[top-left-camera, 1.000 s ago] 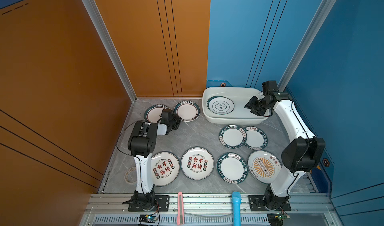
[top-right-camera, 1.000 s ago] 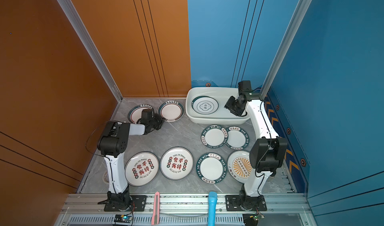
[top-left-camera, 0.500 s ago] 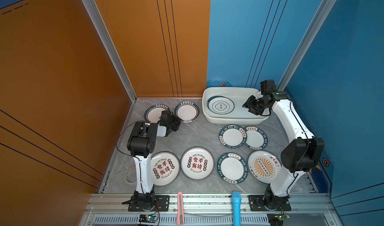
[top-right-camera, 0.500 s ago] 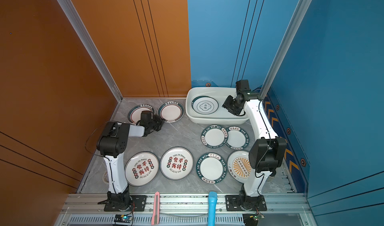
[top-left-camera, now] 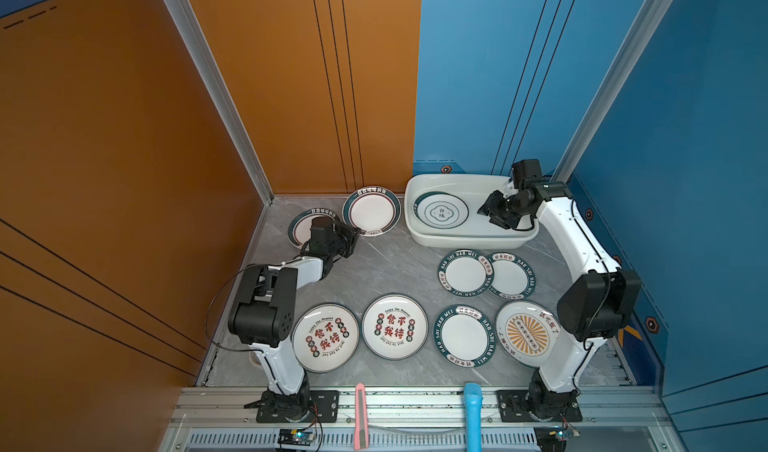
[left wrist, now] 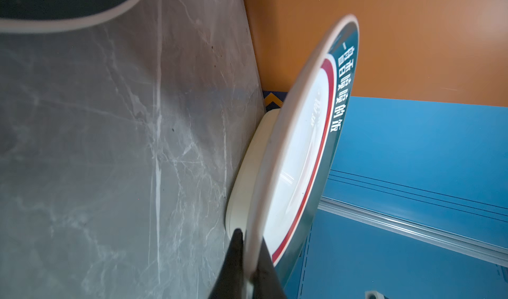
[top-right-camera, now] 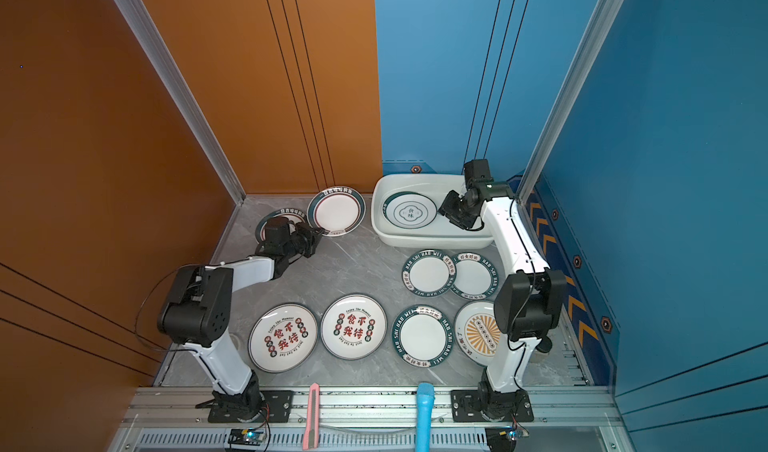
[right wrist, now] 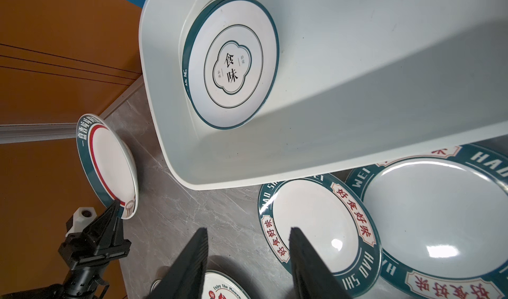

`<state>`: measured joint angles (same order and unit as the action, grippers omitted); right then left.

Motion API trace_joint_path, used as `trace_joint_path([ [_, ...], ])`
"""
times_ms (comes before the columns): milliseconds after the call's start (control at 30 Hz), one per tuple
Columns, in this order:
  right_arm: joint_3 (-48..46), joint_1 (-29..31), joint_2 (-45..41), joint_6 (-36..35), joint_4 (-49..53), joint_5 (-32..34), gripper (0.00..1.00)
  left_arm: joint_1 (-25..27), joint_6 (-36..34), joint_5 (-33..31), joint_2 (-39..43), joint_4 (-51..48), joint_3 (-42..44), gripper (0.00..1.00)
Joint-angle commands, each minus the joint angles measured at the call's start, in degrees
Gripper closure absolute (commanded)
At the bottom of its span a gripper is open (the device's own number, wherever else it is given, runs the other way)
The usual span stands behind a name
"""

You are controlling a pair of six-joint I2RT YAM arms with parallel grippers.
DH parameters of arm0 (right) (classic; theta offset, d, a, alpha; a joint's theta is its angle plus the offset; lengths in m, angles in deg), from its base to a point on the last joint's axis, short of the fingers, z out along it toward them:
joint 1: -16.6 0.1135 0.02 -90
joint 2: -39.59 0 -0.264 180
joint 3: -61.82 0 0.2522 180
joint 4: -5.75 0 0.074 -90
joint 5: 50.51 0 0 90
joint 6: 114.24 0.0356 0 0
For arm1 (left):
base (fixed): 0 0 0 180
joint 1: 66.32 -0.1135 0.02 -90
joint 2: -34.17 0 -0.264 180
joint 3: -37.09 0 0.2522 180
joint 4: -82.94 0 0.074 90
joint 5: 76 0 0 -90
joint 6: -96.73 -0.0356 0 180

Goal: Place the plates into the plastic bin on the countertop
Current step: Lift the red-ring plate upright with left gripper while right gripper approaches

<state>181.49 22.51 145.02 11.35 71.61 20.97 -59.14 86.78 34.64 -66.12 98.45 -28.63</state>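
Left gripper (left wrist: 248, 245): clamping the rim of the glossy, tilted red-ringed plate (left wrist: 297, 151) over the veined marble countertop (left wrist: 110, 146).
Right gripper (right wrist: 247, 233): hovering empty, jaws apart, over the smooth white plastic bin (right wrist: 357, 105).
Cloud-emblem plate (right wrist: 233, 63): lying flat inside that bin.

Left gripper (top-left-camera: 354, 235) clamps a plate (top-left-camera: 371, 211) rim left of the plastic bin (top-left-camera: 457, 240); right gripper (top-left-camera: 485, 214) hangs above it, jaws parted.

back right on grey marble countertop (top-left-camera: 386, 262): white plastic bin (top-left-camera: 469, 240) | inside, left end: cloud-emblem white plate (top-left-camera: 441, 212) | left of bin: red-ringed white plate (top-left-camera: 371, 212), another green-rimmed plate (top-left-camera: 297, 229) beyond | before bin: overlapping lettered plate pair (top-left-camera: 488, 275) | front: four-plate row (top-left-camera: 395, 327)
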Motion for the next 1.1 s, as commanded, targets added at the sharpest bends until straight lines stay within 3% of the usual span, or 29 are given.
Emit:
trace_joint_path([
  [0, 2.5, 1.5, 1.1, 0.5, -1.4, -1.3, 0.49, 0.0, 1.0, 1.8, 5.4, 1.5, 3.5, 1.0],
  [233, 4.2, 4.5, 2.4, -1.1, -5.9, -6.1, 0.48, 0.8, -4.9, 5.2, 16.8, -10.3, 6.8, 1.0],
  [367, 5.6, 6.1, 3.9, -2.6, -9.0, -11.6, 0.46, 2.0, -10.9, 8.0, 21.8, -20.0, 5.8, 1.0],
  [567, 6.6, 7.0, 6.5, -2.4, -13.0, -19.7, 0.43, 4.2, -15.2, 10.3, 27.0, -26.9, 7.1, 1.0],
  [767, 6.5, 8.4, 8.9, -3.5, -13.6, -26.0, 0.43, 4.2, -19.1, 14.9, 27.6, -31.3, 4.9, 1.0],
  [1067, 2.4, 10.3, 9.3, -5.9, -13.2, -28.5, 0.43, 4.4, -23.0, 20.8, 24.9, -34.2, 0.9, 1.0],
])
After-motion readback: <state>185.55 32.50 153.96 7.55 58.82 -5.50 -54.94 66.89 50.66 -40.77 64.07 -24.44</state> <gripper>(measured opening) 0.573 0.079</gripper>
